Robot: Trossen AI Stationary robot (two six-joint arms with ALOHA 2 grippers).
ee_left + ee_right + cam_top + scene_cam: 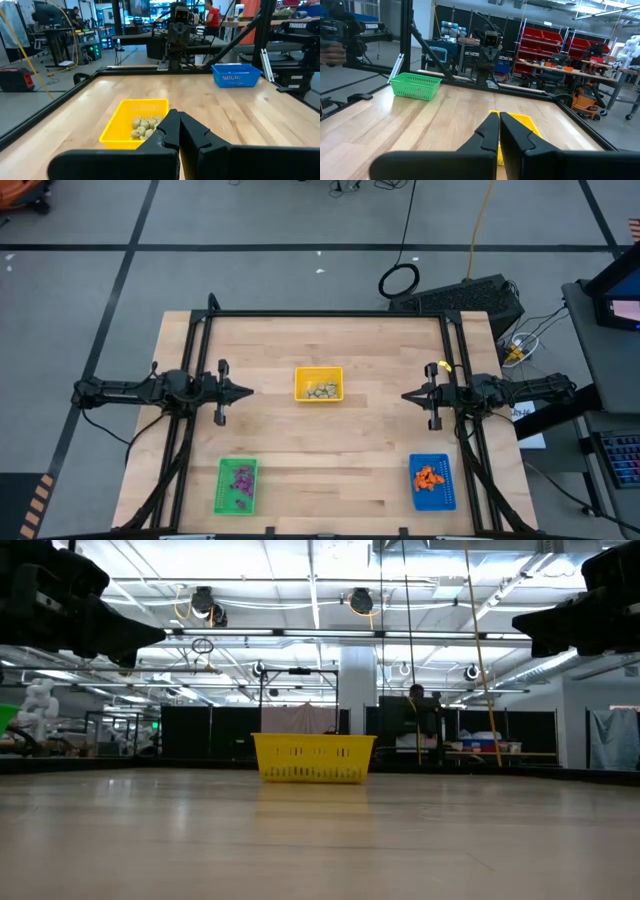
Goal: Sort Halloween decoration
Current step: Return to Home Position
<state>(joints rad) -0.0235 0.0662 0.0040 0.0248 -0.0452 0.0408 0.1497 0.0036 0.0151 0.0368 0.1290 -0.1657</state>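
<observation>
The Halloween decoration lies sorted in three trays. Pale beige-grey trinkets [321, 390] fill the yellow tray [318, 371] at the table's middle, also seen as trinkets [144, 127] in the left wrist view. Purple trinkets [241, 479] lie in the green tray [224, 498] near left. Orange trinkets [428, 477] lie in the blue tray [433, 501] near right. My left gripper [247, 390] hangs shut at the table's left, pointing level at the yellow tray. My right gripper [406, 395] hangs shut at the right, pointing level the other way. Both hold nothing.
A black frame rail [330, 314] runs along the table's far edge and down both sides. Bare wood lies between the trays. Beyond the table are workbenches, red bins [540, 40] and people [211, 15] in the room.
</observation>
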